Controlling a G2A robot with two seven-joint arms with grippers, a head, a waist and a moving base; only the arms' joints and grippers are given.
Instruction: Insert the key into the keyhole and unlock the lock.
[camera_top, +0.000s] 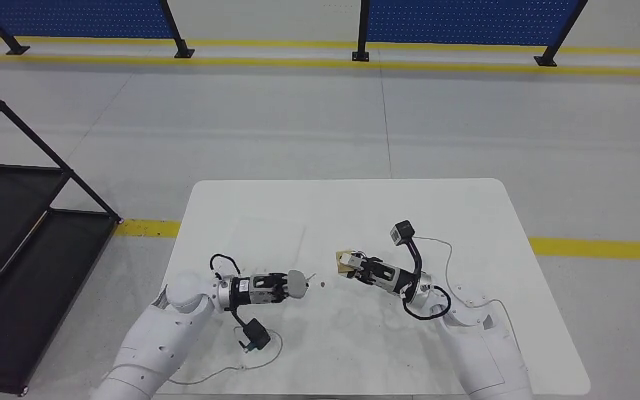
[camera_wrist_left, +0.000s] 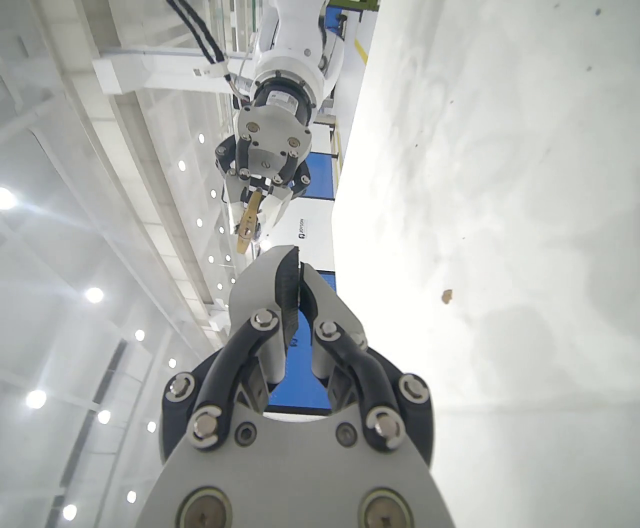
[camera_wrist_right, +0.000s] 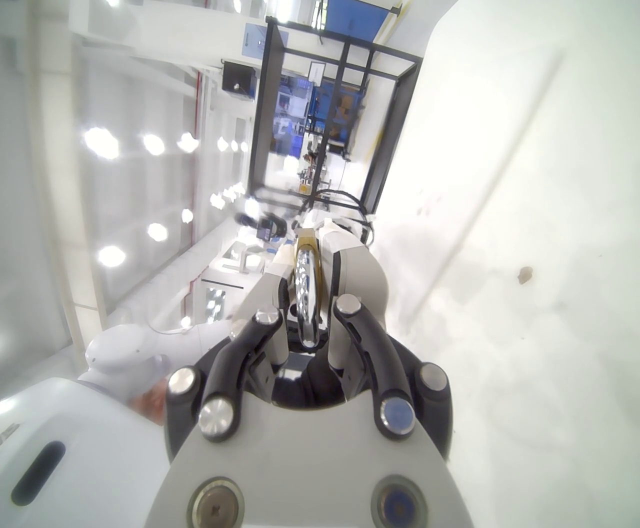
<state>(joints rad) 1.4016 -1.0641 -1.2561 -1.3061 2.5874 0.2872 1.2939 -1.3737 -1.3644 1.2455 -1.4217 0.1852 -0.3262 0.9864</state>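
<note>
My right gripper (camera_top: 350, 263) hovers over the middle of the white table (camera_top: 430, 210), shut on a brass padlock (camera_wrist_right: 306, 272) with a silver shackle. The padlock (camera_top: 345, 260) points toward the other arm. My left gripper (camera_top: 298, 283) faces it from a short gap away, its dark pads (camera_wrist_left: 287, 280) pressed together. A thin sliver, the key (camera_top: 312, 277), sticks out of its tip toward the padlock. In the left wrist view the right gripper (camera_wrist_left: 255, 202) holds the padlock (camera_wrist_left: 246, 225) just beyond my own fingertips; the key itself is hidden between the pads.
A small brown speck (camera_top: 326, 285) lies on the table below the gap between the grippers, seen also as a speck (camera_wrist_left: 446, 296) from the left wrist. A black rack (camera_top: 40, 230) stands on the floor left of the table. Blue barriers (camera_top: 460, 20) stand far behind.
</note>
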